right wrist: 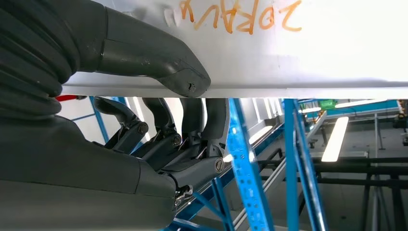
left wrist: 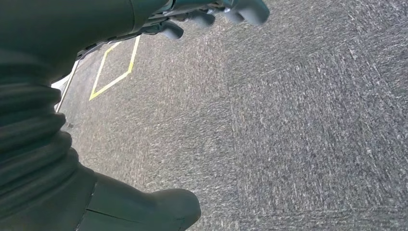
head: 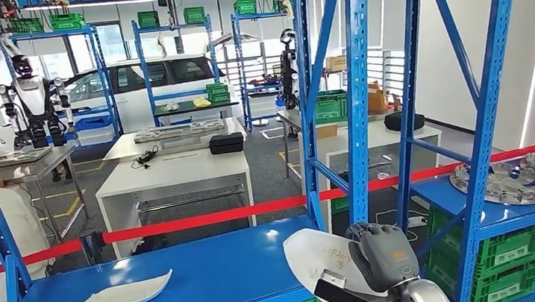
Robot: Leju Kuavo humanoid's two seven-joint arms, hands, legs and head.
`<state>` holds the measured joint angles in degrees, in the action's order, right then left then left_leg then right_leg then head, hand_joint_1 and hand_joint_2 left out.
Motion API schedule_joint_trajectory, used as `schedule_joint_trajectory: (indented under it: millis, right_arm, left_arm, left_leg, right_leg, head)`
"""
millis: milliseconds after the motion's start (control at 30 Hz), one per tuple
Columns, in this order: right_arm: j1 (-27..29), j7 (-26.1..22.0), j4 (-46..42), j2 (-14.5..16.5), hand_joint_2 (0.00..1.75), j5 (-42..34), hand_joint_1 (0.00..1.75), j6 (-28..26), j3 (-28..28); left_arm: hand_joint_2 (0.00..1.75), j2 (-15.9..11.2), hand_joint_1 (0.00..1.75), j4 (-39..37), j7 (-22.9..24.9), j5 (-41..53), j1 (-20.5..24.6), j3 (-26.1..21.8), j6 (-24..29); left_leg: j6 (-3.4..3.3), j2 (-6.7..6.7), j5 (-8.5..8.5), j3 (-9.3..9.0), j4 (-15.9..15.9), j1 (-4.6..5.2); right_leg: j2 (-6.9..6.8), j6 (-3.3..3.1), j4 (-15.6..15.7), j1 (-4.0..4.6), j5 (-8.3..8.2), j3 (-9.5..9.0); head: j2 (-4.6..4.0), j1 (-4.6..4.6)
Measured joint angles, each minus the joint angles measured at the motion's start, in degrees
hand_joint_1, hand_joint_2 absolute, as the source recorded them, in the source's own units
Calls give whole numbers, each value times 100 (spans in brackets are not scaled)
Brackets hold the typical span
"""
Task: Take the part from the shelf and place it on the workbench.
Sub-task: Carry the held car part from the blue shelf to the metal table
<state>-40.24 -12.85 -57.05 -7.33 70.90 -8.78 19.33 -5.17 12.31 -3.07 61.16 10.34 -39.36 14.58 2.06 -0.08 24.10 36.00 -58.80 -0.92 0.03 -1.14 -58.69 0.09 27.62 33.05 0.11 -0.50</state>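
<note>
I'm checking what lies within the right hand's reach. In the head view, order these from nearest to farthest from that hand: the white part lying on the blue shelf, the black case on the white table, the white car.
From the right hand, which holds a white panel:
1. White part, lying on the blue shelf, to the hand's left.
2. Black case, on the white table beyond the red tape.
3. White car, at the back.

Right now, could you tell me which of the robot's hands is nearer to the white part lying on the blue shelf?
Right. The right hand grips another white panel beside the shelf's white part; the left hand hangs over the carpet.
</note>
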Motion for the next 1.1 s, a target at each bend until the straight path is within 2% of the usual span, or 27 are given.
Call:
schedule_joint_trajectory:
  millis: [33, 67, 100, 167, 200, 233, 267, 300, 367, 400, 500, 533, 567, 600, 667, 700, 733, 767, 800, 867, 900, 933, 1033, 1067, 1100]
  right_arm:
    - [-3, 0, 0, 1, 175, 7, 175, -1, -2]
    - [-6, 2, 0, 2, 175, 14, 175, -3, -4]
    - [-6, 3, 0, 3, 175, 21, 175, -5, -4]
    - [7, 7, 0, 3, 175, 30, 175, -7, -5]
    - [18, 7, 0, 3, 175, 32, 175, -7, -5]
    - [28, 7, 0, 3, 175, 33, 175, -7, -5]
    - [35, 7, 0, 3, 175, 34, 175, -7, -5]
    - [37, 7, 0, 3, 175, 36, 175, -7, -5]
    - [32, 7, 0, 3, 175, 37, 175, -9, -7]
    - [29, 7, 0, 3, 175, 38, 175, -11, -9]
    - [27, 4, 0, 3, 175, 42, 175, -20, -13]
    - [27, 5, 0, 3, 175, 43, 175, -21, -16]
    - [25, 5, 0, 3, 175, 44, 175, -22, -20]
    - [24, 5, 0, 3, 175, 44, 175, -24, -23]
    - [31, 6, 1, 3, 175, 44, 175, -25, -25]
    - [38, 7, 1, 3, 175, 44, 175, -24, -25]
    - [44, 6, 2, 3, 175, 44, 175, -23, -25]
    - [46, 6, 2, 3, 175, 44, 175, -23, -25]
    - [44, 5, 2, 3, 175, 44, 175, -24, -25]
    - [29, 3, 2, 4, 175, 45, 175, -26, -26]
    - [22, 2, 1, 5, 175, 45, 175, -28, -27]
    - [18, 1, 1, 7, 175, 46, 175, -29, -28]
    - [12, 2, 0, 11, 175, 47, 175, -31, -34]
    - [7, 2, 0, 16, 175, 48, 175, -31, -36]
    - [3, 1, 0, 20, 175, 48, 175, -30, -36]
  left_arm:
    - [175, 0, 0, -1, -1, 0, 0, 0, -1]
    - [175, -1, 0, -1, -1, 0, 1, 0, -1]
    - [175, -3, 0, -1, -1, 1, 1, 0, -1]
    - [175, -5, 0, -3, 2, 2, 0, 0, 0]
    - [175, -7, 0, -5, 3, 3, -1, 0, 0]
    - [175, -6, 0, -8, 5, 4, -3, 0, -1]
    - [175, -7, 0, -9, 7, 4, -3, 0, -1]
    - [175, -9, 0, -8, 8, 4, -2, 0, -1]
    - [175, -16, 0, -2, 9, 4, 4, 0, -1]
    - [175, -20, 0, 0, 9, 4, 3, 0, -1]
    - [175, -24, 0, -1, 5, 2, -7, 0, -1]
    - [175, -23, 0, -1, 3, 2, -8, 0, -1]
    - [175, -24, 0, 0, 2, 3, -7, 0, -1]
    - [175, -25, 0, 1, 0, 3, -7, 0, -1]
    - [175, -26, 0, 1, -1, 4, -8, 0, 0]
    - [175, -25, 0, 1, -2, 4, -11, 0, -1]
    - [175, -25, 0, 0, -2, 4, -13, 0, -1]
    - [175, -25, 0, -1, -3, 4, -15, 0, -1]
    - [175, -24, 0, -1, -5, 4, -16, 0, -1]
    - [175, -23, 0, -1, -14, 5, -16, 0, -1]
    - [175, -23, 0, 0, -21, 5, -14, 0, -1]
    - [175, -24, 0, 1, -29, 7, -13, 0, 0]
    - [175, -30, 0, 0, -42, 9, -17, 0, 0]
    - [175, -33, 0, -1, -42, 9, -18, 0, 0]
    - [175, -37, 0, -1, -43, 9, -17, 0, 0]
  left_leg:
    - [33, 0, 48, 33, -46, -5]
    - [60, 0, 172, 101, -195, -10]
    - [80, 0, 365, 208, -460, -15]
    - [111, -2, 791, 471, -1187, -15]
    - [120, -2, 908, 548, -1456, -15]
    - [121, -1, 926, 535, -1541, -15]
    - [117, 0, 844, 406, -1399, -16]
    - [108, 1, 698, 175, -1059, -16]
    - [59, 2, 508, -283, -298, -4]
    - [23, 0, 472, -402, -81, 6]
    - [-103, -7, 410, -406, 1, 23]
    - [-144, -5, 374, -391, 12, 17]
    - [-184, -2, 338, -372, 26, 8]
    - [-216, 3, 301, -342, 37, -2]
    - [-246, 6, 238, -249, 28, -1]
    - [-247, 6, 206, -194, 18, 0]
    - [-243, 6, 177, -142, 6, 0]
    - [-235, 4, 152, -98, -6, 0]
    - [-223, 2, 131, -66, -17, 0]
    - [-181, -1, 91, -32, -28, 6]
    - [-151, -3, 71, -22, -28, 11]
    - [-116, -3, 49, -15, -23, 16]
    - [-4, -6, 6, 13, 3, 5]
    - [26, -6, 87, 59, -80, 0]
    - [50, -5, 241, 145, -277, -2]
  right_leg:
    - [-6, -44, 23, -11, -41, 12]
    - [-14, -89, 47, -24, -84, 30]
    - [-20, -120, 64, -32, -122, 54]
    - [-23, -151, 63, -25, -178, 128]
    - [-22, -150, 61, -20, -206, 168]
    - [-22, -145, 55, -17, -234, 208]
    - [-21, -135, 47, -16, -259, 245]
    - [-20, -120, 33, -17, -280, 275]
    - [-23, -79, -5, -8, -310, 326]
    - [-24, -50, -18, 0, -328, 346]
    - [-23, 61, -7, 4, -395, 381]
    - [-20, 98, -40, -2, -363, 399]
    - [-15, 133, -152, -6, -264, 447]
    - [-11, 165, -395, -15, -83, 545]
    - [-9, 215, -1160, -28, 369, 842]
    - [-9, 228, -1495, -33, 527, 960]
    - [-9, 230, -1639, -37, 579, 983]
    - [-9, 221, -1546, -39, 526, 880]
    - [-9, 203, -1232, -39, 397, 658]
    - [-8, 146, -409, -22, 172, 139]
    - [-7, 117, -137, -7, 113, -17]
    - [-5, 89, -15, 9, 98, -75]
    - [-9, -19, 27, 20, 2, -38]
    - [-15, -65, 52, 10, -42, -22]
    - [-21, -105, 76, -4, -84, -1]
  head:
    - [0, 3]
    - [0, 8]
    - [0, 12]
    - [0, 18]
    - [0, 19]
    - [0, 19]
    - [0, 20]
    - [0, 20]
    - [0, 20]
    - [0, 19]
    - [0, 16]
    - [0, 14]
    - [0, 12]
    - [0, 9]
    - [0, 3]
    - [0, 2]
    - [0, 0]
    - [0, -1]
    - [0, -2]
    - [0, -2]
    - [0, -2]
    - [0, -1]
    - [0, 1]
    - [0, 3]
    - [0, 8]
